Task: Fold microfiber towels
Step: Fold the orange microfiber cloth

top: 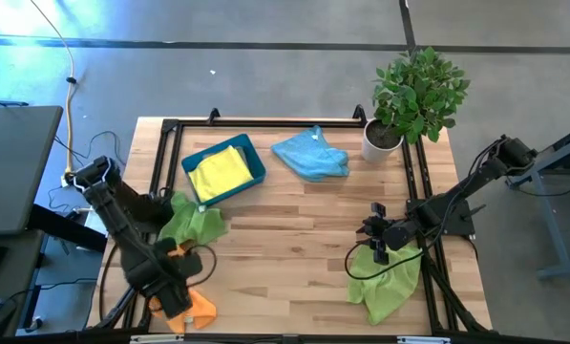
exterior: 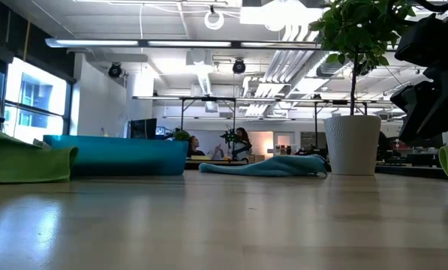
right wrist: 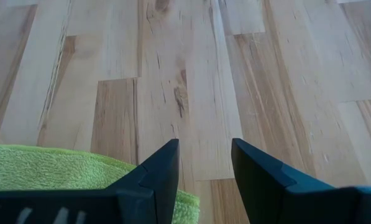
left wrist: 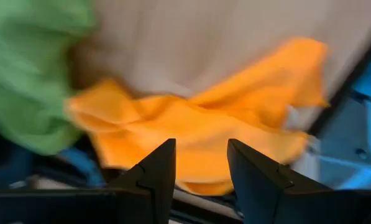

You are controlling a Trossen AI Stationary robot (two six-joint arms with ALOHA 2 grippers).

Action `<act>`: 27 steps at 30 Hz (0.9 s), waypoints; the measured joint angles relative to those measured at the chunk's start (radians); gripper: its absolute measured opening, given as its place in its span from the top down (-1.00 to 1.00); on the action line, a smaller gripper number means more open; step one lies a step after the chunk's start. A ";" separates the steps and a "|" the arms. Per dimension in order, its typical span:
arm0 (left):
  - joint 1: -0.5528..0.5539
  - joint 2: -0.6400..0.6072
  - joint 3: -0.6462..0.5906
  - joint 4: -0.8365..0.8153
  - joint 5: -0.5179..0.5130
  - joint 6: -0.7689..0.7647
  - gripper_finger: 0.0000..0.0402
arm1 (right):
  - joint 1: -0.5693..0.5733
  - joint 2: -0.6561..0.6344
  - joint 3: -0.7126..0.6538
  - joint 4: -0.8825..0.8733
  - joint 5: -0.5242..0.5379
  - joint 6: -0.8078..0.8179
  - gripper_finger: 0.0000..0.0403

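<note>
We are in a big open workroom, like a robot lab inside an office. Our wooden table (top: 294, 239) has a black metal frame (top: 265, 123) around it and stands on a grey concrete floor (top: 265, 67). Loose cables (top: 70, 86) run across that floor. Looking across the table, we see a long hall with a white ceiling, bare pipes (exterior: 284, 71) and strip lights (exterior: 133, 43). Big windows (exterior: 28, 105) are on one side. Far back, people (exterior: 242, 142) sit at desks. A potted plant (exterior: 353, 97) in a white pot stands on our table.
</note>
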 joint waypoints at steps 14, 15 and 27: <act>-0.050 0.258 0.000 0.059 0.118 -0.084 0.34 | 0.000 0.000 0.000 0.000 0.000 0.000 0.31; -0.050 0.276 0.000 0.054 0.126 -0.080 0.34 | 0.000 0.000 0.000 0.000 0.000 0.000 0.31; -0.027 0.445 0.000 0.159 0.178 0.137 0.34 | 0.000 0.000 0.000 0.000 0.000 0.000 0.31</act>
